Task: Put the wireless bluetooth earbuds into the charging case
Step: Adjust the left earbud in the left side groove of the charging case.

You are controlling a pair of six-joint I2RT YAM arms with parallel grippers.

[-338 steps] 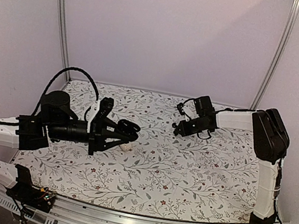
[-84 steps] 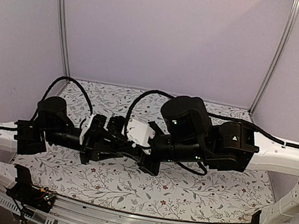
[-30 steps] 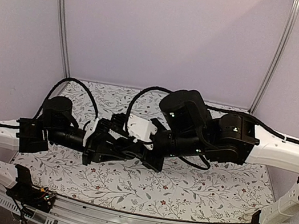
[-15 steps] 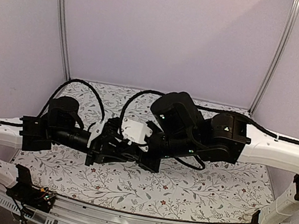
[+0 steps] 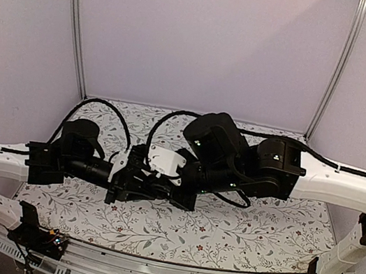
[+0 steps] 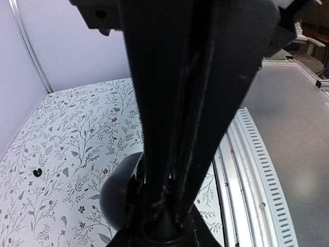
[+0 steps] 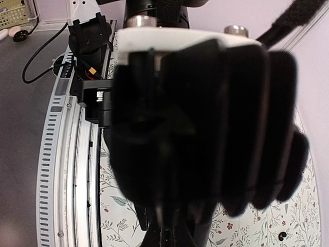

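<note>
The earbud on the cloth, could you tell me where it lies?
In the left wrist view the earbud lies alone on the flowered cloth, far left, near the wall.

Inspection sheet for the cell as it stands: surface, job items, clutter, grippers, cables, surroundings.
Surface: floral-patterned cloth, lying flat.
Job's things: one tiny black rounded earbud on the cloth in left wrist view; charging case not identifiable.
Clutter: nothing seen.
Grippers: left gripper and right gripper meet mid-table; left slightly open, right shut.
Cables: black cables loop above both arms.
Surroundings: pale lilac walls, aluminium frame posts.
</note>
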